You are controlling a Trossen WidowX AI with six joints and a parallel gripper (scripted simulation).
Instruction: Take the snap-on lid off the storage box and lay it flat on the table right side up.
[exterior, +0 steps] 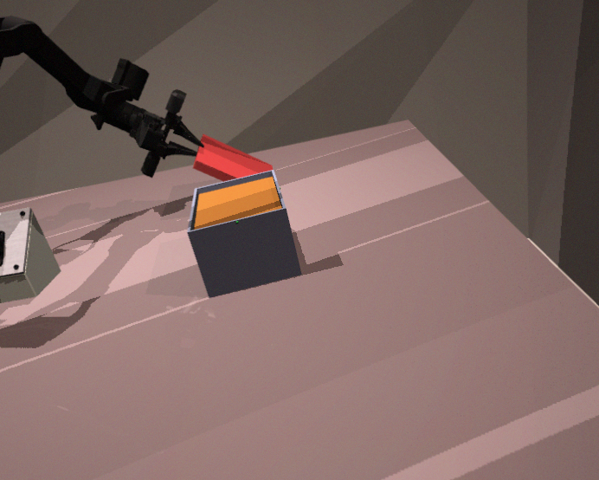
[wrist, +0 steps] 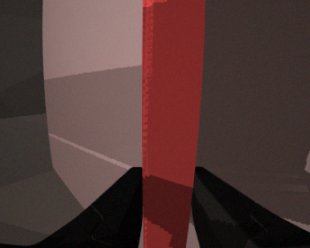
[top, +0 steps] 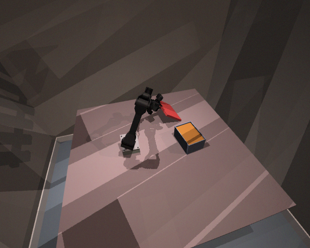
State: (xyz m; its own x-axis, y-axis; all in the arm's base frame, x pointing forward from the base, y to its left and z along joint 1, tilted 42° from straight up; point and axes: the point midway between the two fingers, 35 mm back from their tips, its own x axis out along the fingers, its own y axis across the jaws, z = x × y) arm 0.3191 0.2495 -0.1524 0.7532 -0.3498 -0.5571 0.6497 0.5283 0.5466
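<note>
The red lid (top: 170, 111) (exterior: 228, 159) (wrist: 172, 99) is off the box, behind it in the exterior view. It is tilted, its far end lower than the end at the fingers. My gripper (top: 161, 104) (exterior: 201, 149) (wrist: 166, 177) is shut on one end of the lid and holds it. Whether the lid's low end touches the table cannot be told. The storage box (top: 194, 147) (exterior: 247, 253) stands upright and open-topped on the table (top: 176, 192) (exterior: 341, 372), with an orange filling (top: 190, 132) (exterior: 238, 201) inside.
The arm's pale base plate (top: 137, 146) (exterior: 28, 243) is fixed on the table, left of the box. The table's back edge runs behind the lid and gripper. Shadows of the arm fall across the table.
</note>
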